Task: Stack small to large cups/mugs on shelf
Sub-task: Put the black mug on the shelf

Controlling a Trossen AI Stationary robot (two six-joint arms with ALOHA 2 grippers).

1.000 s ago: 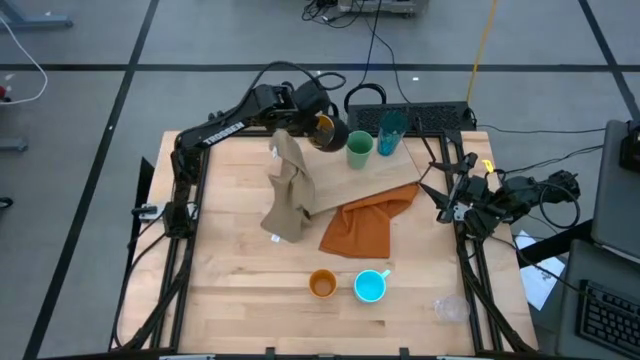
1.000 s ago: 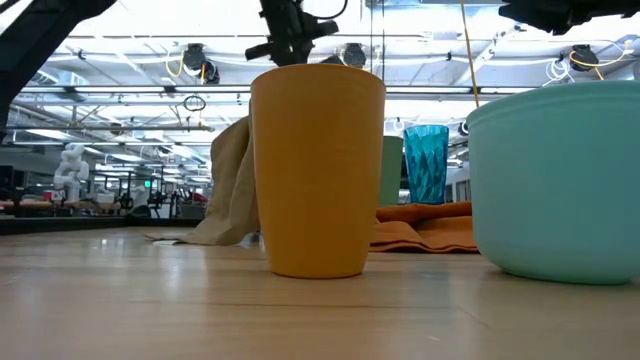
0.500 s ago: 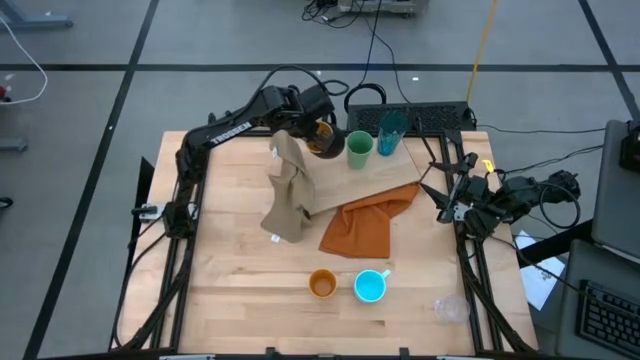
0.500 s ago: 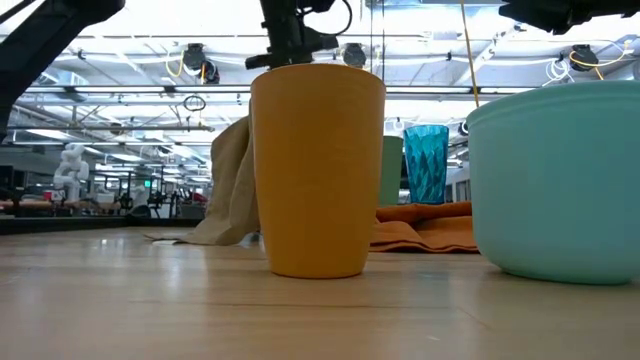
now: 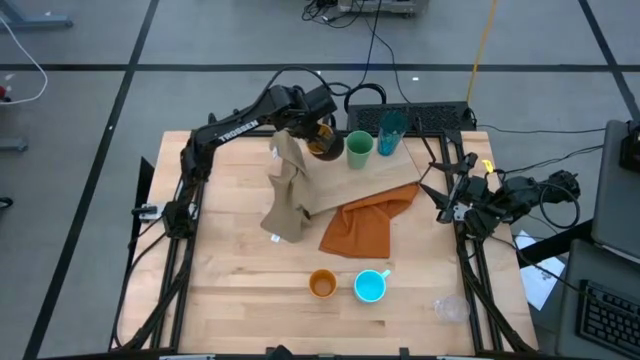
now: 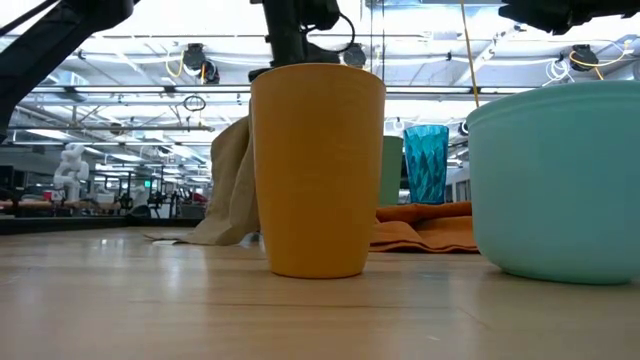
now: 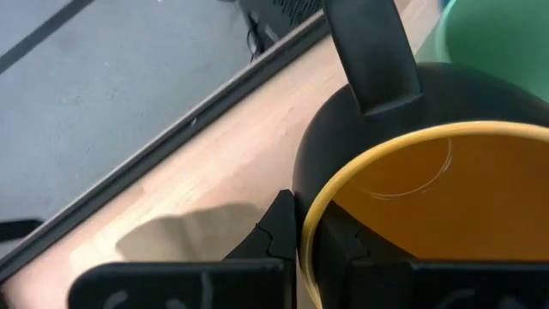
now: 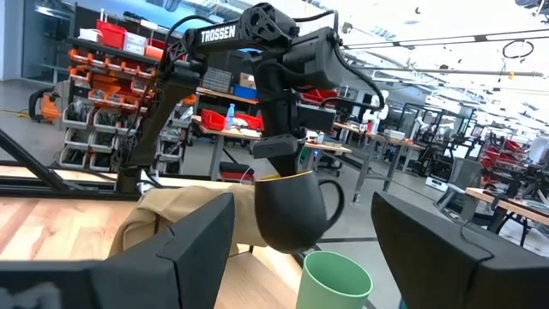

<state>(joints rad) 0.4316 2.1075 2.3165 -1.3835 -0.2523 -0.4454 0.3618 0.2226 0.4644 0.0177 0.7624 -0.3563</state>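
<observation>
My left gripper [image 5: 318, 136] is shut on the rim of the mug [image 5: 322, 146], which is yellow inside and dark outside with a dark handle. It is at the shelf's far left, next to the light green cup [image 5: 359, 149]. The teal tumbler [image 5: 391, 131] stands right of that on the light wood shelf [image 5: 385, 175]. The orange cup [image 5: 321, 284], the cyan mug [image 5: 370, 286] and the clear glass [image 5: 450, 308] stand near the table's front edge. My right gripper [image 5: 445, 190] is open at the table's right edge. My left gripper holds the mug by its yellow rim [image 7: 302, 225], about a quarter turn from the handle [image 7: 371, 51], one finger inside and one finger [image 7: 279, 227] outside. The fingers come from above, pointing down. The mug [image 8: 290, 210] hangs upright below them, clear of the shelf.
A tan cloth [image 5: 288, 190] stands bunched up just left of the shelf, close to my left gripper. An orange cloth [image 5: 365, 225] lies draped off the shelf's near edge. Bare tabletop lies at the left and in the middle front.
My left gripper has carried the mug almost straight down, toward the shelf beside the green cup. The mug has come from tilted to more upright. The hold has stayed shut.
</observation>
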